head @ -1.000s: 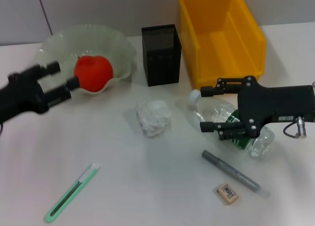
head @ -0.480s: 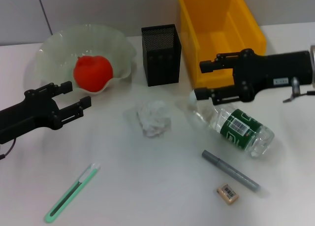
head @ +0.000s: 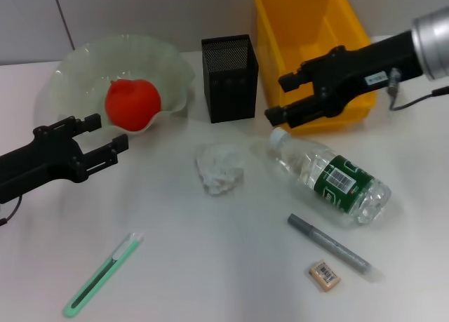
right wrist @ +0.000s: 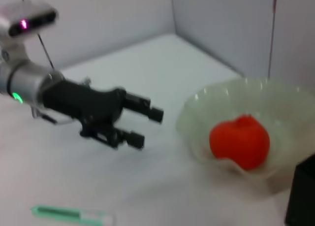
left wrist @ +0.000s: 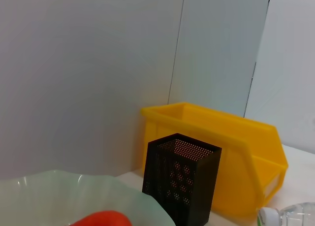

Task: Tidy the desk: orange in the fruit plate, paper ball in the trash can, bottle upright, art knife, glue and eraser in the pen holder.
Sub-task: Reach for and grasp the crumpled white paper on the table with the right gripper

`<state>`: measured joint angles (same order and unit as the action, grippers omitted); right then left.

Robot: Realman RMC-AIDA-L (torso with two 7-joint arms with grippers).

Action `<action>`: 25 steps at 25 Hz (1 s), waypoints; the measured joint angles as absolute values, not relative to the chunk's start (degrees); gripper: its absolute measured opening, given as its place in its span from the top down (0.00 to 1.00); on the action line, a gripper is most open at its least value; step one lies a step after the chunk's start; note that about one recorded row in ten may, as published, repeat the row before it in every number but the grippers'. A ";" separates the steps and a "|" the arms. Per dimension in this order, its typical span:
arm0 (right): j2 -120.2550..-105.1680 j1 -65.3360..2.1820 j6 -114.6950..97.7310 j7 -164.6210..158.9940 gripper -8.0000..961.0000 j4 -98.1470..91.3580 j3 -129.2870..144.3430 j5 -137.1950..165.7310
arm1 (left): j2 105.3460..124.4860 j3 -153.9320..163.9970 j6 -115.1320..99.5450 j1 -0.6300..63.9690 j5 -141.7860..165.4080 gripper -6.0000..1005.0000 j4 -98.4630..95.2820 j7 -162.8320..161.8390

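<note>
Bare desk [head: 210, 266] lies open between the art knife [head: 102, 274] and the glue [head: 330, 243], and in front of the paper ball [head: 220, 168]. The pen holder [head: 230, 78] and trash can [head: 313, 52] stand close together, leaving only a narrow gap. The lying bottle [head: 328, 175] blocks the right side, with 1 eraser [head: 323, 275] just beside the glue. The fruit plate [head: 123, 76] fills the back left corner.
</note>
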<state>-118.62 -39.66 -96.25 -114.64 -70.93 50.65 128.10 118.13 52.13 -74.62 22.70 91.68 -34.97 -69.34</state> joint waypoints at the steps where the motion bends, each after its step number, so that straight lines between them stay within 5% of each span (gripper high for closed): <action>1: -118.53 -40.65 -96.25 -115.92 0.22 -70.98 51.56 129.73 | 118.12 52.07 -74.62 22.69 91.65 0.31 -34.97 -69.36; 25: -119.00 -52.08 -79.10 -119.74 0.23 -52.96 72.01 141.26 | 118.12 52.46 -74.53 23.50 91.73 0.30 -34.94 -69.34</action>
